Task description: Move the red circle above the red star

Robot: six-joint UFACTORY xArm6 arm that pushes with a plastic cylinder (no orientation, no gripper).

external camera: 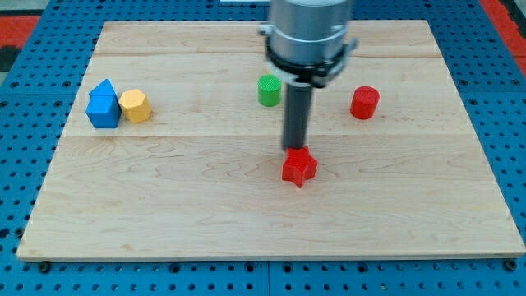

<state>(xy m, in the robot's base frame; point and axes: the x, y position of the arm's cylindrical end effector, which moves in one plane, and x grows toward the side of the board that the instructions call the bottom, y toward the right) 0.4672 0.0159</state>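
The red circle [364, 103], a short red cylinder, stands on the wooden board toward the view's right. The red star [299, 168] lies near the middle of the board, below and to the left of the circle. My tip [294, 148] is at the star's top edge, touching or nearly touching it. The rod rises straight up from there to the grey arm at the view's top. The circle is well apart from the tip, up and to the right.
A green cylinder [269, 90] stands just left of the rod. A blue cube, with a blue triangle behind it, and a yellow hexagon [135, 106] touch each other at the view's left. The board's edge [271, 256] meets blue pegboard.
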